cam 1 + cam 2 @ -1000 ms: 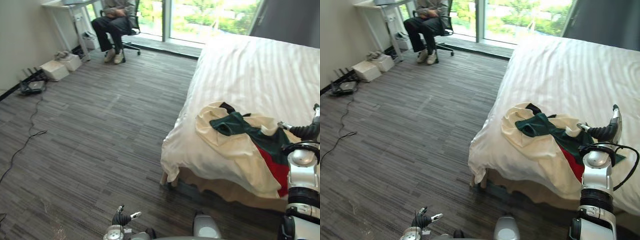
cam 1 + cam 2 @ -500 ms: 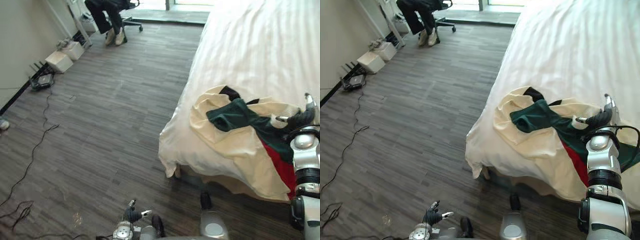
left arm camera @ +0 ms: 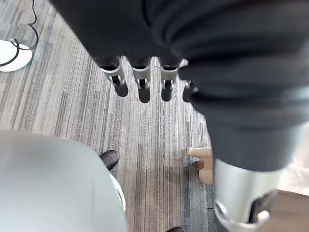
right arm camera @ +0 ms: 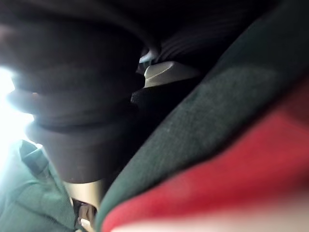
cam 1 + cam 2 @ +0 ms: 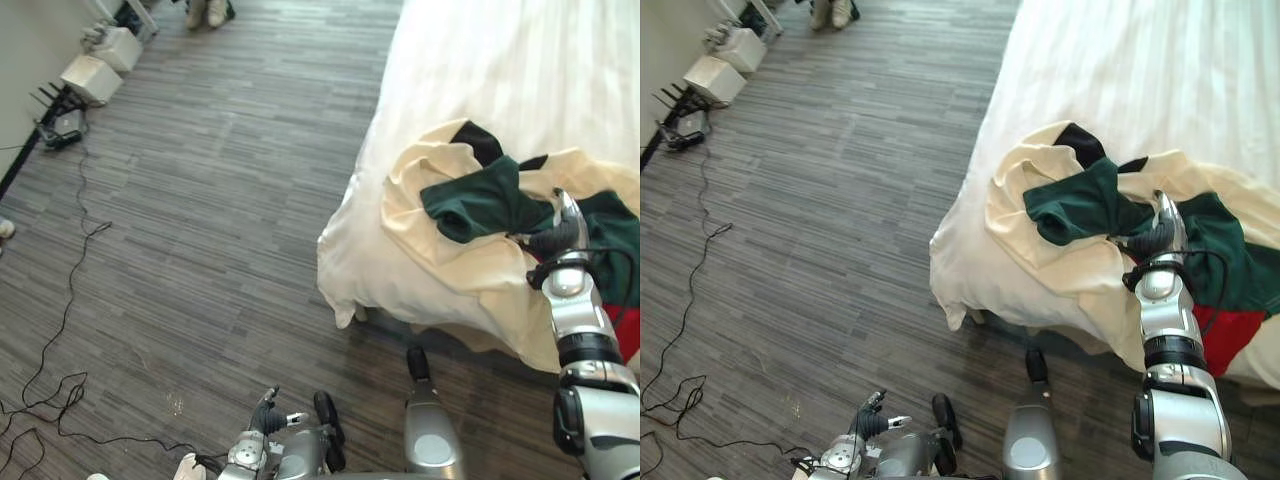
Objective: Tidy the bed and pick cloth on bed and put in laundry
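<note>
One heap of cloth [image 5: 470, 285], cream with a green garment [image 5: 478, 200] across it, lies at the corner of the bed [image 5: 480, 70]. Within the last second my view tipped downward and the right hand [image 5: 556, 230] came onto the green garment; I cannot tell its finger set. The left hand [image 3: 142, 87] hangs straight-fingered and empty over the floor [image 5: 200, 200]. I judge the pick-up is just starting.

No legible text, label, number or sign observed. Clothes [image 5: 470, 275] on the bed [image 5: 500, 70] show plain colours only.
</note>
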Available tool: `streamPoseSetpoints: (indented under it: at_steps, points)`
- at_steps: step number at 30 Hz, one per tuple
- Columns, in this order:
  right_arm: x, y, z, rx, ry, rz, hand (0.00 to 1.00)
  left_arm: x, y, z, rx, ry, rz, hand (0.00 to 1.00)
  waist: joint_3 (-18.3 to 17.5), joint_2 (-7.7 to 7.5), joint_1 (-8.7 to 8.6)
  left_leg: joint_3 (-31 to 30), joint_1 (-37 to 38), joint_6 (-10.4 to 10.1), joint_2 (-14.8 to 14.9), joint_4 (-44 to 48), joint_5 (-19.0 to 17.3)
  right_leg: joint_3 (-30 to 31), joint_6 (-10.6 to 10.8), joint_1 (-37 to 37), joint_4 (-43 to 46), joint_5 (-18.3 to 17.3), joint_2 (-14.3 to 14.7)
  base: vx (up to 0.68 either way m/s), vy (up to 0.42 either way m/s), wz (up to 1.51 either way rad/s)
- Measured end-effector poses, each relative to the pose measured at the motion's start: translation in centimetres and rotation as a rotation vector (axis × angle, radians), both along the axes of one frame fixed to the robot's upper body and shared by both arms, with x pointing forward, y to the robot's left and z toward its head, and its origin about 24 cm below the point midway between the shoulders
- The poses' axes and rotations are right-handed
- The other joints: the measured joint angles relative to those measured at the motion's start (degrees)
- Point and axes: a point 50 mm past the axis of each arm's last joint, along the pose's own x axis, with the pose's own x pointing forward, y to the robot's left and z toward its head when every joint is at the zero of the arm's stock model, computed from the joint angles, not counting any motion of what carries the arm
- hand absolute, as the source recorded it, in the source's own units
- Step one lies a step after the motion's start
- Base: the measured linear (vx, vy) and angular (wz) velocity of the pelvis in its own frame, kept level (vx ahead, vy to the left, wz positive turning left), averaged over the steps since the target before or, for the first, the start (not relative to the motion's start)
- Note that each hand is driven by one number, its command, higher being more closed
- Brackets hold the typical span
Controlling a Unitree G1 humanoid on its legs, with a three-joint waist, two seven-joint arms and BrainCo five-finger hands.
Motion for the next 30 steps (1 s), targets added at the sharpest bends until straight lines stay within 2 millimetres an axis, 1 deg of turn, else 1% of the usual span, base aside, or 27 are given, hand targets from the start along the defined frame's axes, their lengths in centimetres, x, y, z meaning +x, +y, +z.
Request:
streamPoseSetpoints:
  at_steps: [1, 2, 5, 8, 10, 11, 13, 14, 15, 16, 17, 19, 20, 21, 22, 25, 26, 27, 28, 30]
  points:
    - [0.1, -0.4, 0.6, 0.01, -0.009, -0.005, 1.0, 0.4, -0.1, 0.2, -0.004, -0.012, -0.006, 0.0, 0.2, 0.35, 0.03, 0.0, 0.0, 0.0, 0.0, -0.6, 0.5, -0.1, -0.1, -0.3, 0.0, 0.1, 0.1, -0.03, -0.033, 0.06]
    - [0.1, -0.6, 1.1, 0.019, -0.022, -0.013, 1.0, 0.7, -0.1, 0.3, -0.004, -0.021, -0.01, 0.0, 0.6, 0.52, 0.07, -0.3, 0.0, -0.5, 0.1, -0.9, 0.8, -0.4, -0.1, -0.2, 0.0, 0.1, 0.1, -0.03, -0.031, 0.07]
    - [0.2, -0.7, 1.2, 0.034, -0.019, -0.009, 1.0, 0.8, -0.1, 0.3, -0.004, -0.021, -0.011, 0.0, 0.9, 0.6, 0.31, -0.4, 0.0, -0.4, 0.3, -0.9, 0.9, -0.6, -0.2, -0.1, 0.0, 0.1, 0.2, -0.01, -0.01, 0.02]
    - [0.0, -0.5, 0.2, 0.068, -0.006, -0.003, 1.0, 0.7, -0.1, 0.2, -0.003, -0.016, -0.007, 0.0, 0.9, 0.56, 0.38, -0.7, 0.7, -0.4, 0.3, -0.9, 0.9, -0.9, -0.2, 0.9, -0.2, 0.1, 0.2, 0.0, -0.008, 0.04]
    - [-0.7, -0.3, -1.4, 0.09, 0.011, 0.004, 1.0, 0.8, 0.1, 0.3, -0.002, -0.018, 0.004, 0.0, 0.8, 0.27, 0.38, -1.3, 1.8, -0.4, 0.5, -0.9, 0.9, -1.8, -0.1, 2.5, -0.3, 0.0, 0.3, 0.01, -0.006, 0.13]
    - [-0.9, -0.2, -1.8, 0.099, 0.015, 0.007, 1.0, 0.8, 0.2, 0.3, 0.0, -0.019, 0.005, 0.0, 0.7, 0.14, 0.44, -1.5, 2.0, -0.4, 0.6, -0.9, 0.9, -2.0, -0.1, 2.9, -0.4, 0.0, 0.3, 0.01, -0.014, 0.14]
    - [-1.9, 0.9, -4.2, 0.141, 0.038, 0.03, 1.0, 0.7, 0.6, 0.3, 0.006, -0.015, 0.026, 0.0, 0.1, -1.08, 0.62, -1.9, 2.8, -0.4, 1.2, -1.0, 0.9, -2.4, -0.2, 4.1, -0.8, 0.0, 1.0, 0.0, -0.032, 0.05]
    - [-2.5, 1.7, -5.6, 0.186, 0.043, 0.046, 1.0, 0.7, 0.9, 0.2, 0.01, -0.008, 0.04, 0.0, -0.4, -1.92, 1.06, -1.9, 3.3, -0.4, 1.3, -1.0, 0.9, -2.6, -0.2, 4.8, -1.2, 0.0, 1.3, 0.0, -0.036, -0.01]
    - [-3.0, 2.2, -6.5, 0.21, 0.052, 0.052, 1.0, 0.7, 1.0, 0.2, 0.013, -0.007, 0.042, 0.0, -0.8, -2.38, 1.3, -1.9, 3.5, -0.4, 1.4, -1.0, 0.9, -2.6, -0.3, 5.0, -1.3, -0.1, 1.5, 0.0, -0.03, -0.02]
    - [-3.7, 2.9, -7.9, 0.253, 0.065, 0.059, 1.0, 0.7, 1.1, 0.2, 0.015, -0.006, 0.047, 0.0, -1.6, -3.03, 1.61, -1.9, 3.6, -0.4, 1.7, -1.0, 0.9, -2.7, -0.4, 5.1, -1.3, -0.2, 1.7, 0.0, -0.039, 0.0]
    - [-4.6, 4.0, -9.7, 0.33, 0.073, 0.067, 1.0, 0.6, 1.3, 0.2, 0.018, -0.004, 0.06, 0.0, -2.8, -4.03, 1.83, -2.0, 3.7, -0.4, 2.1, -1.0, 0.9, -2.9, -0.5, 5.5, -1.6, -0.2, 2.0, 0.0, -0.039, 0.03]
    - [-6.0, 5.6, -12.1, 0.436, 0.089, 0.077, 1.0, 0.3, 1.7, 0.1, 0.018, 0.003, 0.087, 0.0, -4.2, -5.42, 1.78, -2.1, 4.5, -0.4, 2.3, -1.1, 0.8, -3.4, -0.6, 6.9, -2.4, -0.1, 2.2, 0.01, -0.026, 0.07]
    - [-7.1, 6.4, -13.7, 0.519, 0.102, 0.08, 1.0, -0.1, 1.8, -0.1, 0.015, 0.017, 0.106, 0.0, -5.4, -6.09, 1.8, -2.2, 5.1, -0.4, 2.3, -1.4, 0.8, -3.7, -0.7, 7.7, -3.0, -0.2, 2.2, 0.01, -0.009, 0.06]
    - [-7.7, 6.8, -14.5, 0.552, 0.113, 0.076, 1.0, -0.3, 1.8, -0.2, 0.015, 0.024, 0.113, 0.0, -6.1, -6.35, 1.85, -2.2, 5.4, -0.4, 2.3, -1.7, 0.8, -3.7, -0.7, 8.0, -3.2, -0.2, 2.2, 0.01, 0.008, 0.07]
    - [-8.7, 7.5, -15.9, 0.623, 0.129, 0.064, 1.0, -0.9, 1.9, -0.4, 0.018, 0.047, 0.119, 0.0, -7.5, -6.9, 1.91, -2.2, 5.7, -0.4, 2.1, -1.8, 0.8, -3.9, -0.7, 8.4, -3.4, -0.2, 2.1, 0.01, 0.018, 0.07]
    - [-11.1, 9.1, -18.6, 0.796, 0.149, 0.039, 1.0, -1.6, 2.4, -0.7, 0.016, 0.068, 0.169, 0.0, -8.9, -8.46, 1.98, -3.3, 7.2, -0.3, 1.9, -2.0, 0.8, -5.1, -0.7, 10.7, -3.7, -0.4, 1.7, -0.01, 0.014, 0.16]
    - [-12.2, 9.9, -20.0, 0.86, 0.181, 0.018, 1.0, -2.0, 2.3, -0.8, 0.017, 0.079, 0.177, 0.0, -9.8, -8.98, 2.29, -3.9, 7.4, -0.3, 1.9, -1.9, 0.8, -5.6, -0.7, 11.0, -3.0, -1.0, 1.6, -0.02, 0.005, 0.22]
    - [-12.9, 10.1, -20.6, 0.882, 0.205, 0.006, 1.0, -2.2, 2.3, -0.9, 0.017, 0.084, 0.182, 0.0, -10.3, -9.18, 2.59, -4.1, 7.6, -0.3, 1.9, -1.9, 0.8, -5.8, -0.7, 11.0, -2.4, -1.4, 1.5, -0.02, 0.001, 0.25]
    - [-14.0, 10.6, -21.7, 0.918, 0.239, -0.017, 1.0, -2.3, 1.9, -1.0, 0.007, 0.087, 0.19, 0.0, -10.5, -9.41, 3.16, -5.0, 8.1, -0.3, 1.7, -1.9, 0.8, -6.6, -0.7, 11.1, -0.2, -2.7, 1.1, -0.02, -0.001, 0.41]
    - [-16.4, 11.8, -23.9, 0.974, 0.336, -0.07, 1.0, -2.5, 1.3, -1.1, -0.024, 0.096, 0.218, 0.0, -10.8, -9.78, 3.23, -7.6, 8.3, -0.3, 0.8, -2.1, 0.8, -8.7, -0.4, 11.3, 4.1, -5.5, -0.3, -0.06, 0.001, 0.59]
